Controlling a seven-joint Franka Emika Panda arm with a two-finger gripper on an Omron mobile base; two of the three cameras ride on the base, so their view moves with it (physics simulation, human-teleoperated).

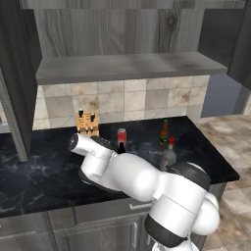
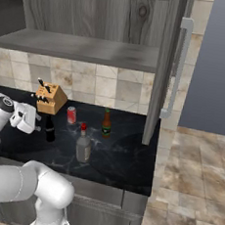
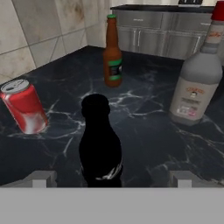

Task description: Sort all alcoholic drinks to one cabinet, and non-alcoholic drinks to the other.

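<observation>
gripper — jaws spread wide, nothing held, one fingertip either side of the cola bottle just ahead on the black marble counter. bottle: small, contoured, likely light, rigid, slick; best taken at the narrowed waist. soda can near it, thin-walled. beyond — slim brown bottle and stout clear-grey bottle, probably heavier glass.
</observation>
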